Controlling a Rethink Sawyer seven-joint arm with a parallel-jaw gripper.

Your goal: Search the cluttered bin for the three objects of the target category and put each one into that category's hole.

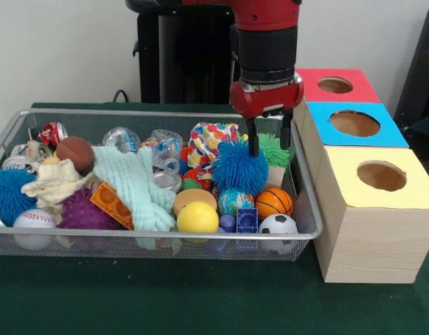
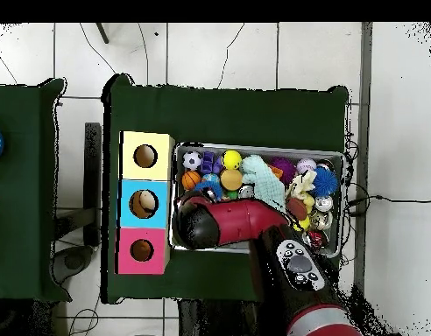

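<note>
Pincer: we see the pincer [image 1: 267, 142] hanging over the right end of the bin, its two dark fingers spread apart with nothing between them; from overhead the arm hides it.
Bin: the wire bin [image 1: 307, 209] sits on the green desk [image 1: 200, 300], just beside the boxes.
Under the pincer: the spiky blue ball [image 1: 239, 167] lies below the left finger; whether they touch, we cannot tell. A green spiky ball [image 1: 276, 151] is half hidden behind.
Balls at front: yellow ball [image 1: 198, 218], basketball [image 1: 274, 202], soccer ball [image 1: 278, 226], baseball [image 1: 34, 222].
Other clutter: mint cloth [image 1: 134, 185], orange brick [image 1: 111, 204], cans [image 1: 50, 132] partly buried.
Holes: red box [image 1: 333, 85], blue box [image 1: 354, 124], yellow box [image 1: 381, 176]; overhead, something pale sits in the blue box's hole [image 2: 146, 204], too small to name.
</note>
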